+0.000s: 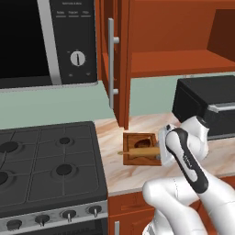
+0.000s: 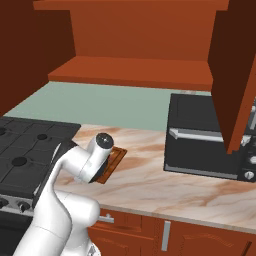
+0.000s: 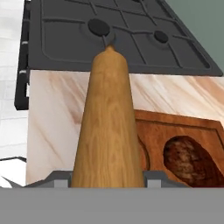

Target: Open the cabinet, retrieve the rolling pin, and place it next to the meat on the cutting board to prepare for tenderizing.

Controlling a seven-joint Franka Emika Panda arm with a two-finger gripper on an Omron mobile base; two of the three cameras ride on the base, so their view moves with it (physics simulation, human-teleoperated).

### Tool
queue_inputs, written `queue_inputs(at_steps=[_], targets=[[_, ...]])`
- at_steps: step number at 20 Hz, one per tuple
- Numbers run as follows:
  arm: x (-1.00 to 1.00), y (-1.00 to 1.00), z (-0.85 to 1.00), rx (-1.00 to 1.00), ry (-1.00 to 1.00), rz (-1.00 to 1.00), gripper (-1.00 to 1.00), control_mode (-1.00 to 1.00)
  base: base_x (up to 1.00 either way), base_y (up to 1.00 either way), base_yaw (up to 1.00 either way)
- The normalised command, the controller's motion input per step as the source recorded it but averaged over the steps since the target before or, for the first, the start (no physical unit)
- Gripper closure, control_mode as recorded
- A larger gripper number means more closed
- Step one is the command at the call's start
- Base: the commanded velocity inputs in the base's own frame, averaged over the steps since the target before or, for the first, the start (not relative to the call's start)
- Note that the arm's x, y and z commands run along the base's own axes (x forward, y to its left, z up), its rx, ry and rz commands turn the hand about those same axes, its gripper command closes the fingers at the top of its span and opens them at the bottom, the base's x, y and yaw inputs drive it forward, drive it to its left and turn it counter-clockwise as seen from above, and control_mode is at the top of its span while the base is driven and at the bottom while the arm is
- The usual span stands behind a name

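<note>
While the hand (image 3: 107,181) pinches it, the smooth cylindrical rolling pin (image 3: 107,127) overhangs the grooved wooden cutting board (image 3: 151,131).

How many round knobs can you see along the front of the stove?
4 on the stove in the left base view: one at far left, the next, a third and the rightmost. More may be hidden past the picture's left edge.

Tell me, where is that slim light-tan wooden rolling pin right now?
In the left base view the slim light-tan wooden rolling pin lies across the small brown wooden cutting board, in the gripper, just in front of the dark reddish-brown meat, right of the black stove.
</note>
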Motion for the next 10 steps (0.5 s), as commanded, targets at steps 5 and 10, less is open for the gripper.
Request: queue_inputs(at_steps=[5, 10], targets=[[0.23, -0.12, -0.23, -0.02, -0.01, 0.06, 1.0, -1.0, 0.0, 0.0, 0.0], [0.25, -0.1, -0.21, -0.07, 0.0, 0.04, 1.0, -1.0, 0.0, 0.0, 0.0]])
